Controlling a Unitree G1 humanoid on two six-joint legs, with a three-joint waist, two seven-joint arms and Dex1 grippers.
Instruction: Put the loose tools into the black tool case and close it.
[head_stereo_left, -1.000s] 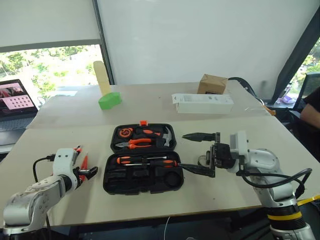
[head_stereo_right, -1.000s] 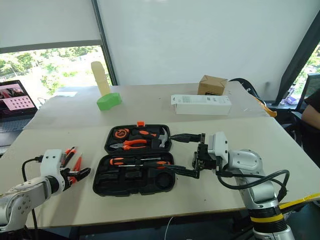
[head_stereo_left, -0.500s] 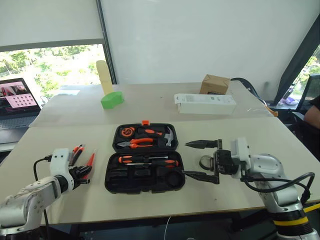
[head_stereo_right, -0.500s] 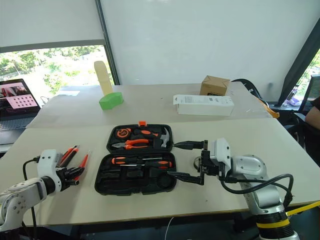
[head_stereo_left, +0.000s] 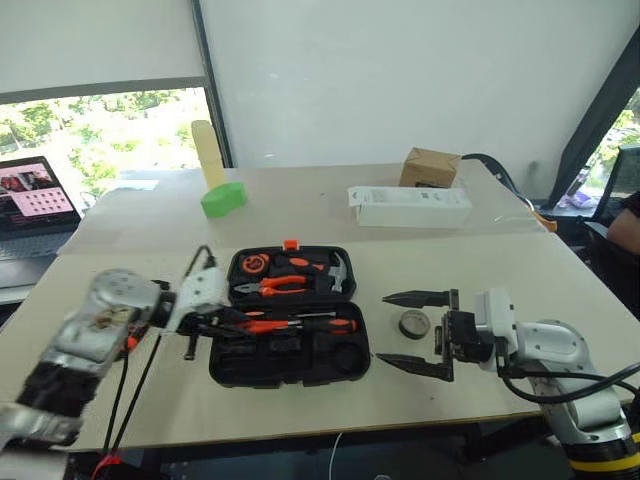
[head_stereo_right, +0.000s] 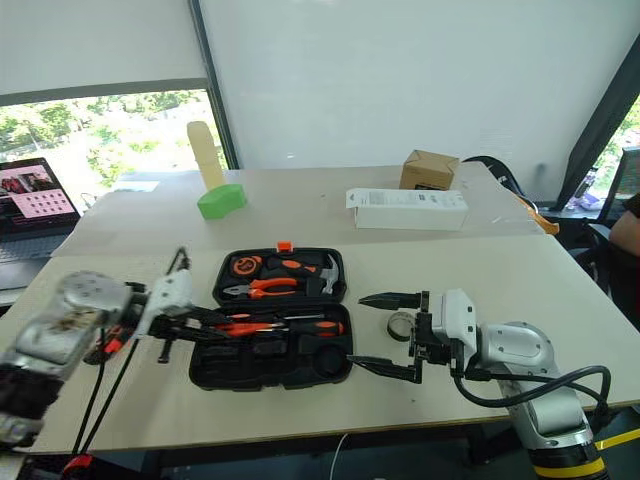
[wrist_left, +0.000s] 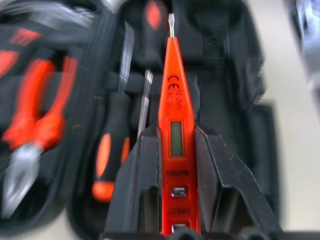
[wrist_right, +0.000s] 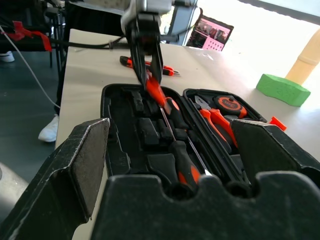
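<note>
Over open case (wrist_left: 240, 75), tester (wrist_left: 174, 125) between fingers (wrist_left: 142, 175)

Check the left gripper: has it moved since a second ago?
Yes. The left gripper, shut on the slim orange tool, has swung from the table's left side to over the open black tool case.

Tape roll (head_stereo_left: 413, 323) right of open tool case (head_stereo_left: 288, 345); carton (head_stereo_left: 410, 207) behind

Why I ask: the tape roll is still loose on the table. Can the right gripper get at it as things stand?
Probably yes: the black tape roll lies on bare table just beyond the open right gripper, beside the black tool case, nothing between.
</note>
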